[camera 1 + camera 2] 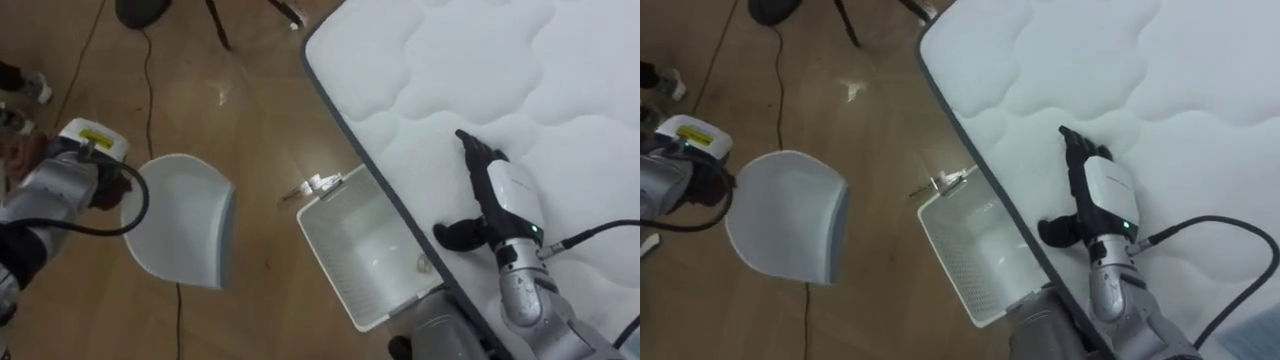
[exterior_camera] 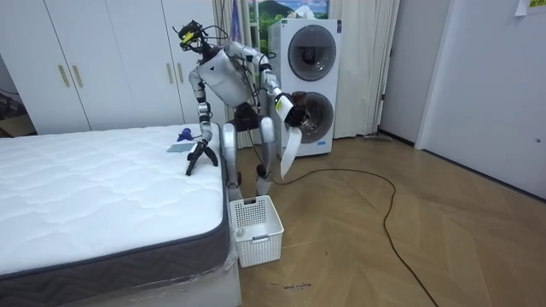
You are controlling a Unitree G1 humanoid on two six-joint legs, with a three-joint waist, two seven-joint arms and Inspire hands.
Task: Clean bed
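Observation:
I stand at the side of the bed, whose white quilted mattress (image 1: 520, 70) fills the right of the eye views. My right hand (image 1: 505, 195) rests on it near the edge, open, with fingers straight and thumb spread. Out over the wooden floor, my left hand (image 1: 75, 185) is shut on a white dustpan (image 1: 185, 225). In the room view the dustpan (image 2: 290, 141) hangs down from that hand. A small blue thing (image 2: 182, 134) and a pale flat piece (image 2: 177, 147) lie on the mattress just beyond my right hand (image 2: 202, 155).
A white slatted basket (image 1: 350, 235) stands on the floor against the bed's side, with a small scrap (image 1: 422, 263) inside. A little white piece (image 1: 312, 185) lies by its corner. A black cable (image 2: 375, 192) crosses the floor. Stacked washing machines (image 2: 305, 85) and wardrobes (image 2: 94, 60) stand behind me.

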